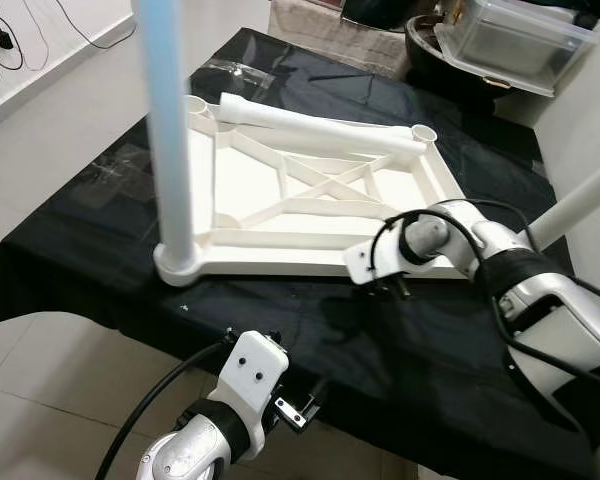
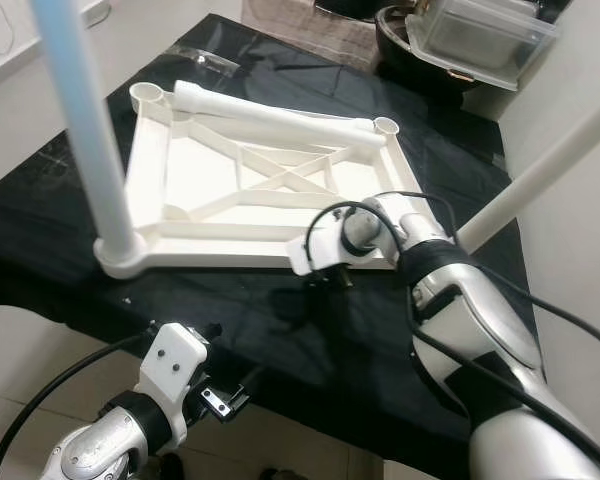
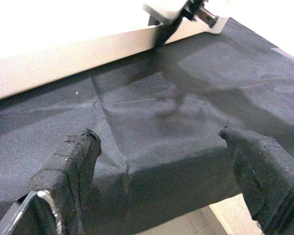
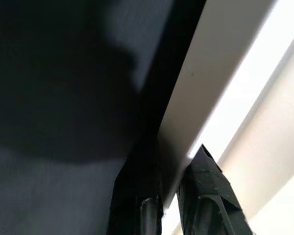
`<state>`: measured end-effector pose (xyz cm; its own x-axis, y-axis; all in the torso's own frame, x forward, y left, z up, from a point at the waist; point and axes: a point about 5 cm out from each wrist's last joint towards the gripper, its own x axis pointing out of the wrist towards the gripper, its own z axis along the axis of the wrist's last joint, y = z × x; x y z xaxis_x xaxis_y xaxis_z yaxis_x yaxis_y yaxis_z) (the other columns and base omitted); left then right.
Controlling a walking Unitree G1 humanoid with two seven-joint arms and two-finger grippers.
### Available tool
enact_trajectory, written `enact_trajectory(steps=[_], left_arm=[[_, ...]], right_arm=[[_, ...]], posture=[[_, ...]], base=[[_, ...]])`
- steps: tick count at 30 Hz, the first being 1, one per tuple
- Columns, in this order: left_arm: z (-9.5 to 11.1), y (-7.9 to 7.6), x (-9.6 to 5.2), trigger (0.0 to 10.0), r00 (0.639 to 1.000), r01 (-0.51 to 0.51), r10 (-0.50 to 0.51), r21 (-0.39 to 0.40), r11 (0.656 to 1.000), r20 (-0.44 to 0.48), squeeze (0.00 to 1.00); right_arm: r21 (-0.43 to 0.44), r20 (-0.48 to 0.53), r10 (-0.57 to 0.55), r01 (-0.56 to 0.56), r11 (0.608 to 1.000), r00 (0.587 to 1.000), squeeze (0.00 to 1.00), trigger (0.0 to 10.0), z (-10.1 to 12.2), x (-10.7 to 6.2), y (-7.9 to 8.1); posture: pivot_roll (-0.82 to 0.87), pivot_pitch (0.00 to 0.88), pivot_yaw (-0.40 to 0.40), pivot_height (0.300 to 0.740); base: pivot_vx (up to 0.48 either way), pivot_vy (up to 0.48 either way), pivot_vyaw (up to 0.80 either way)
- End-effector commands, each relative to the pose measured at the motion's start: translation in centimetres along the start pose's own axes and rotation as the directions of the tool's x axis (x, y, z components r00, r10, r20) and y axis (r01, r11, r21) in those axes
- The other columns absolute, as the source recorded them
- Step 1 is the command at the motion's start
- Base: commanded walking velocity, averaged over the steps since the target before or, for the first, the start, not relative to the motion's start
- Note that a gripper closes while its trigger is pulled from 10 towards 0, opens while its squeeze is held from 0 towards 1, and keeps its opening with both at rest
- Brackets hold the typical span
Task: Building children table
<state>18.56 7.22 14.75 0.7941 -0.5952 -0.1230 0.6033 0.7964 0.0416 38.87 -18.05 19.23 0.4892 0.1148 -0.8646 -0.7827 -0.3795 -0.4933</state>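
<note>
Upturned white table frame on a black-draped counter, right gripper at its near rail.

Nearest, the left gripper (image 3: 161, 171) is level with the tabletop at the counter's (image 1: 310, 330) front edge, jaws wide apart with nothing between them. Beyond it, the right gripper (image 4: 169, 205) nips the near rail of the table frame (image 1: 310, 190), jaws clamped on either side. One leg (image 1: 170, 130) stands upright in the near-left corner socket; another leg (image 1: 315, 128) lies across the far rail. A clear bin (image 1: 515, 40) sits past the counter.

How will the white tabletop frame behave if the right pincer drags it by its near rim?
Probably stiff: the white tabletop frame has cross-bracing. Likely to slide, perhaps bunching the black cloth. The two upright legs make it top-heavy, and the loose leg lying across it may roll. Right pincer pinches the rim.
</note>
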Motion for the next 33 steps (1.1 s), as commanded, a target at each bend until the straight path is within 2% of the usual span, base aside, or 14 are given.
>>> enact_trajectory(steps=[1,2,3,4,9,10,15,16,17,26,28,30,32,33], left_arm=[[-0.1,-0.6,-0.1,10.0,1.000,0.024,-0.025,-0.009,1.000,-0.005,0.00],[-0.1,-0.6,0.0,10.0,1.000,0.025,-0.025,-0.010,1.000,-0.003,0.00],[-0.1,-0.6,0.0,10.0,1.000,0.025,-0.025,-0.010,1.000,-0.003,0.00],[-0.1,-0.7,0.0,10.0,1.000,0.025,-0.025,-0.010,1.000,-0.003,0.00],[-0.1,-0.7,0.0,10.0,1.000,0.026,-0.026,-0.008,1.000,-0.004,0.00],[-0.1,-0.7,0.0,10.0,1.000,0.026,-0.026,-0.007,1.000,-0.005,0.00],[-0.1,-0.6,0.0,10.0,1.000,0.025,-0.025,-0.006,1.000,-0.005,0.00],[-0.1,-0.6,0.0,10.0,1.000,0.024,-0.025,-0.006,1.000,-0.005,0.00],[-0.1,-0.6,0.1,10.0,1.000,0.024,-0.024,-0.006,1.000,-0.004,0.00],[-0.2,-0.3,0.4,10.0,1.000,0.018,-0.018,0.005,1.000,-0.005,0.00],[-0.4,-0.1,0.7,10.0,1.000,0.013,-0.013,0.020,1.000,-0.013,0.00],[-0.5,0.2,1.0,10.0,1.000,0.007,-0.007,0.030,1.000,-0.015,0.00],[-0.5,0.3,1.0,10.0,1.000,0.005,-0.004,0.034,0.999,-0.015,0.00],[-0.6,0.4,1.1,10.0,1.000,0.004,-0.003,0.041,0.999,-0.022,0.00]], right_arm=[[-0.035,-0.134,0.030,-0.034,0.999,0.991,0.00,0.0,-2.5,0.1,1.6],[-0.027,-0.143,0.047,-0.051,0.998,0.989,0.00,4.2,-3.0,-0.2,1.9],[-0.027,-0.143,0.047,-0.051,0.998,0.989,0.00,4.2,-3.0,-0.2,1.9],[-0.018,-0.164,0.046,-0.049,0.999,0.985,0.00,10.0,-3.3,-0.3,2.0],[0.011,-0.191,0.002,0.000,1.000,0.982,0.00,10.0,-3.9,-0.3,1.9],[0.043,-0.182,-0.019,0.027,0.999,0.983,1.00,10.0,-3.8,-0.3,1.8],[0.102,-0.135,-0.059,0.073,0.992,0.989,1.00,10.0,-3.5,-0.2,1.5],[0.125,-0.121,-0.084,0.099,0.987,0.989,0.40,10.0,-3.5,-0.3,1.3],[0.146,-0.099,-0.095,0.109,0.983,0.990,0.00,10.0,-3.4,-0.5,1.1],[0.253,0.023,-0.015,0.009,0.967,1.000,0.00,10.0,-4.3,-2.3,1.3],[0.372,0.150,-0.020,-0.038,0.928,0.988,0.00,10.0,-5.1,-3.3,2.0],[0.454,0.233,-0.058,-0.056,0.889,0.971,0.00,10.0,-5.7,-3.8,2.7],[0.478,0.254,-0.075,-0.058,0.876,0.964,0.00,10.0,-5.9,-3.9,2.8],[0.524,0.276,-0.097,-0.065,0.849,0.956,0.00,10.0,-6.1,-3.9,3.1]], posture=[[0.05,0.170,-0.222,0.740],[0.05,0.168,-0.222,0.740],[0.05,0.168,-0.222,0.740],[0.05,0.168,-0.222,0.740],[0.05,0.168,-0.221,0.740],[0.05,0.168,-0.220,0.740],[0.05,0.171,-0.219,0.740],[0.05,0.171,-0.218,0.740],[0.05,0.170,-0.215,0.740],[0.05,0.155,-0.210,0.740],[0.05,0.140,-0.199,0.740],[0.05,0.133,-0.194,0.740],[0.05,0.131,-0.192,0.740],[0.05,0.124,-0.184,0.740]], base=[[0.000,0.000,0.00],[0.000,0.000,0.00],[0.000,0.000,0.00],[0.000,0.000,0.00],[0.000,0.000,0.00],[0.000,0.000,0.00],[0.000,0.000,0.00],[0.000,0.000,0.00],[0.000,0.000,0.00],[0.000,0.000,0.00],[0.000,0.000,0.00],[0.000,0.000,0.00],[0.000,0.000,0.00],[0.000,0.000,0.00]])
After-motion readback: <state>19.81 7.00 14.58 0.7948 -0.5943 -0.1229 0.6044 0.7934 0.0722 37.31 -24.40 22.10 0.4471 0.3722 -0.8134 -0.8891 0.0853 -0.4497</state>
